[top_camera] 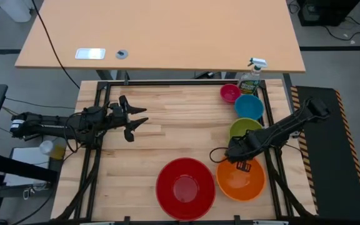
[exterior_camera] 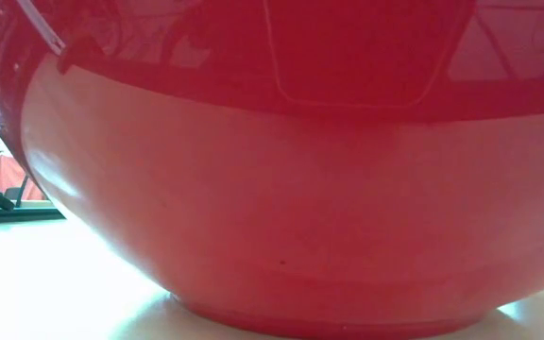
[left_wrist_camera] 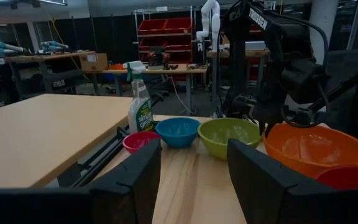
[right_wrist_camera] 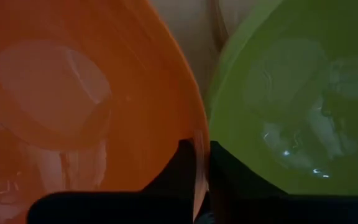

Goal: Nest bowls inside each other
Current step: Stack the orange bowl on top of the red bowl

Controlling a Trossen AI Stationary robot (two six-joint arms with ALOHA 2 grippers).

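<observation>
- The round orange plastic bowl (top_camera: pixel 241 181) sits at the table's near right, about five o'clock from the table's centre, with its rim pinched between the fingers of the right gripper (right_wrist_camera: pixel 202 163), one finger inside the wall and one outside.
- The right gripper's claw is drawn narrow, clamped on that rim on the side facing the round lime-green plastic bowl (top_camera: pixel 245 129), which stands just beside the orange one at its twelve o'clock.
- The large round red plastic bowl (top_camera: pixel 185 189) rests at the orange bowl's nine o'clock, just beside it, empty and upright; it fills the low view.
- Further along the right edge toward one o'clock stand the round blue plastic bowl (top_camera: pixel 249 107) and the small round pink-magenta plastic bowl (top_camera: pixel 229 93), each still on its own.
- The left gripper (top_camera: pixel 137 122) waits at about ten o'clock on the table, claw about half open, holding nothing.
- Step in hand, as I judge it: the grasp on the orange bowl for the first nesting.
- The next move calls for lifting the bowl clear without tipping, carrying it toward nine o'clock, centring it over the red bowl and lowering before release; a rim grip may let it swing.
</observation>
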